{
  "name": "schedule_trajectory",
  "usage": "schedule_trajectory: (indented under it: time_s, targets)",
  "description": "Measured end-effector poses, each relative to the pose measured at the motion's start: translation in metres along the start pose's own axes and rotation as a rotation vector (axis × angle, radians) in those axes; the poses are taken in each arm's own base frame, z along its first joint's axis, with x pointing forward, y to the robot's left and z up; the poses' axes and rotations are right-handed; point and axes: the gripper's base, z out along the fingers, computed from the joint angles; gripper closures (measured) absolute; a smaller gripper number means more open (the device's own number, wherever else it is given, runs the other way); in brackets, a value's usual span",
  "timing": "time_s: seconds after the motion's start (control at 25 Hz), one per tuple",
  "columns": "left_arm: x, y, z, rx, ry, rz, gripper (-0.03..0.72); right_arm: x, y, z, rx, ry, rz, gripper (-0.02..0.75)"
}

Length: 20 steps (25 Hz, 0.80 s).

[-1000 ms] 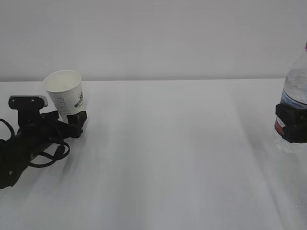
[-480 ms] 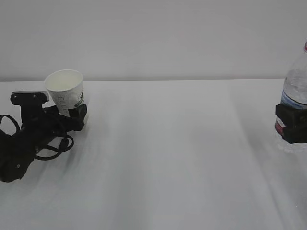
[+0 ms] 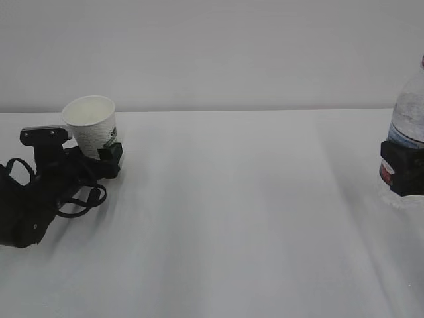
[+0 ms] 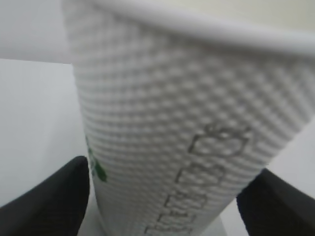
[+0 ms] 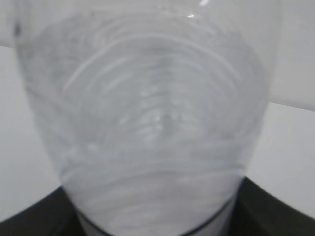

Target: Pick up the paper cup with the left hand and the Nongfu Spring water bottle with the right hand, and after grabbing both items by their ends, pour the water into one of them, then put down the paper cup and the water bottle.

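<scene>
Looks like a bare test setup in a lab or robot workroom, not a home or shop. Plain white desk (image 3: 232, 218) stretching wide beyond both claws, with a blank pale wall (image 3: 212, 53) right behind them. No furnishing or decoration to be made out. Only a paper cup (image 3: 93, 126) between the fingers of the left claw (image 3: 106, 158) and a water bottle (image 3: 409, 119) inside the right claw (image 3: 401, 169), each set at an outer edge. Black robot arm (image 3: 40, 199) with loose cables lying low behind the left claw, typical of a staged trial bench.
</scene>
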Motion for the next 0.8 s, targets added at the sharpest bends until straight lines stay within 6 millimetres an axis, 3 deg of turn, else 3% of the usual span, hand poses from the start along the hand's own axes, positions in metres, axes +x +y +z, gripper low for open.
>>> schedule_trajectory:
  time_s: [0.44,0.8]
  targets:
    - [-0.007,-0.002,0.017,0.01,-0.052,-0.003,-0.004,0.0,-0.001,0.0,0.015,-0.003,0.007,0.298]
    - [-0.007,-0.001,0.017,-0.003,-0.055,-0.011,0.022,0.0,-0.001,0.0,0.016,-0.003,-0.002,0.298]
